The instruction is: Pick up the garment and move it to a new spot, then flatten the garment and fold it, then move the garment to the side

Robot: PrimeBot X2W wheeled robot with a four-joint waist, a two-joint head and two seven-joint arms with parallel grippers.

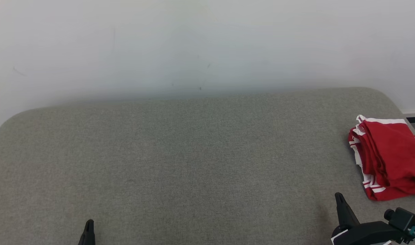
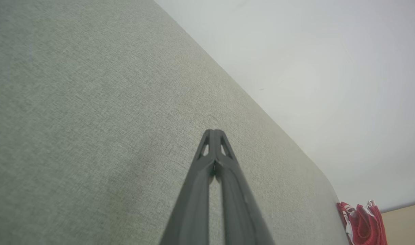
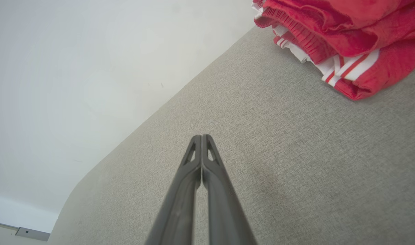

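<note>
- Head view: a folded red fabric garment with white stripes (image 1: 387, 160) lies at the right end of the grey woven cushion (image 1: 194, 153).
- Left wrist view: the left gripper (image 2: 214, 133) has its fingers pressed together, empty, over the cushion.
- Right wrist view: the right gripper (image 3: 201, 137) is likewise closed and empty.

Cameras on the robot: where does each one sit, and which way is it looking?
Head view: on the head, looks forward and down at the grey cushion and wall; left claw and right claw tips poke in below.
Left wrist view: on the left wrist, looks along its shut claw across the cushion toward the wall.
Right wrist view: on the right wrist, looks along its shut claw across the cushion toward the wall.
Shared: all three show the garment and cushion.
</note>
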